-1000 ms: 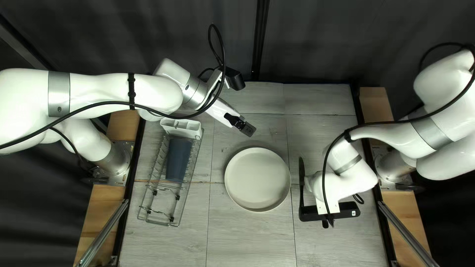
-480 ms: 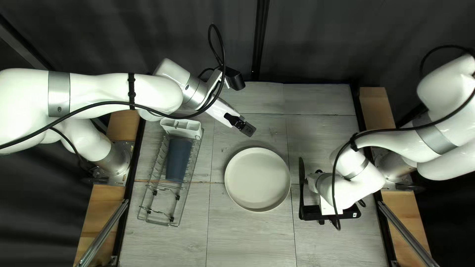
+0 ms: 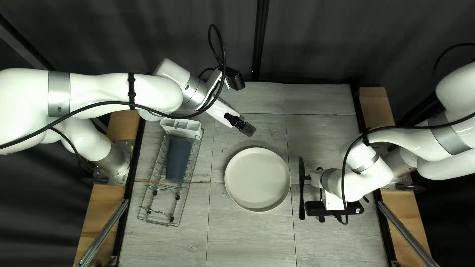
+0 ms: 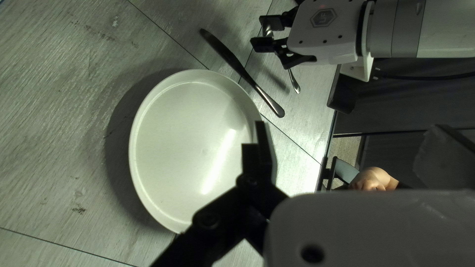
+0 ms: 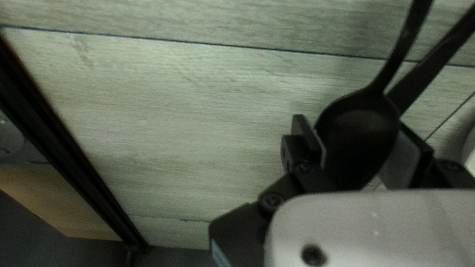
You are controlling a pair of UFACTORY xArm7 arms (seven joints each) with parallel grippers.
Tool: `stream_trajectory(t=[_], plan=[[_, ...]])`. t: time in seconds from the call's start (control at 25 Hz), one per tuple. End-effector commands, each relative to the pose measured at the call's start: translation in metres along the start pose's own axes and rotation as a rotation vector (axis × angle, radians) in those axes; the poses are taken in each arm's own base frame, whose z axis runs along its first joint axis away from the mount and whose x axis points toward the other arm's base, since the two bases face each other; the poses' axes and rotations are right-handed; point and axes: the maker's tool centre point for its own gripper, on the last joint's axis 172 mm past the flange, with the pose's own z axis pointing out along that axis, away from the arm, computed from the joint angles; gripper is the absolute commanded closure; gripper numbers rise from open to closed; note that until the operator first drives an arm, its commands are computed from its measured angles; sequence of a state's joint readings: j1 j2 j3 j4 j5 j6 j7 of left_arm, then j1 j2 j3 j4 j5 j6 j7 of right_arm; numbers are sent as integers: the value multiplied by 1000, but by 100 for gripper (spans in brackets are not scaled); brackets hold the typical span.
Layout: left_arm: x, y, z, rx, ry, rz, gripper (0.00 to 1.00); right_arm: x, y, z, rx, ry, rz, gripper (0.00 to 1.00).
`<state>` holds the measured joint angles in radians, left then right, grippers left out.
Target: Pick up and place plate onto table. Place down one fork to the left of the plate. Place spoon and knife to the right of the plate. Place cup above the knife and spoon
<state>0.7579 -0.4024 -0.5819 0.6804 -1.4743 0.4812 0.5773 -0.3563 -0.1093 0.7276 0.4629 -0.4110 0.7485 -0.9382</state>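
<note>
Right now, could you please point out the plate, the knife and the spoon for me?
plate [image 3: 257, 179], top left view, on the bare middle of its floor.
knife [image 4: 241, 71], left wrist view, about halfway along its length.
spoon [image 5: 356, 144], right wrist view, on its bowl.

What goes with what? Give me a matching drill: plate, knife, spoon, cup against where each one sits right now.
Things:
1. plate
2. knife
3. spoon
4. cup

Places:
A. lying in the wire rack
B. gripped between the right arm's fingers
C. flat on the table, just right of the plate
D. on the table, between the rack and the knife

Pairs: 1-D, 2-C, 3-B, 4-A
</note>
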Motion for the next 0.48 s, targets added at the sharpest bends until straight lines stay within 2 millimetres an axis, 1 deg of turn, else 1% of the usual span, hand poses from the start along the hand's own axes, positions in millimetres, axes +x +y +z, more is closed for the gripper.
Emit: stream_trajectory(t=[0.04,0.08,0.12,0.16,0.2,0.24,0.28,0.32,0.36,0.44,0.48], plan=[[0,0,0,0,0,0,0,0,0,7,-1,5,10,69],[0,0,0,0,0,0,0,1,0,11,1,7,12,67],[0,0,0,0,0,0,0,1,0,13,2,8,12,62],[0,0,0,0,0,0,0,2,-1,16,3,9,13,61],[0,0,0,0,0,0,0,2,-2,19,4,10,15,47],[0,0,0,0,0,0,0,1,-3,20,4,11,17,44],[0,0,0,0,0,0,0,0,-4,22,5,13,20,16],[0,0,0,0,0,0,0,-1,-4,22,4,12,24,5],[0,0,0,0,0,0,0,-2,-5,21,4,11,26,0],[0,0,0,0,0,0,0,-10,-9,12,3,7,38,0],[0,0,0,0,0,0,0,-17,-12,1,-2,4,44,0]])
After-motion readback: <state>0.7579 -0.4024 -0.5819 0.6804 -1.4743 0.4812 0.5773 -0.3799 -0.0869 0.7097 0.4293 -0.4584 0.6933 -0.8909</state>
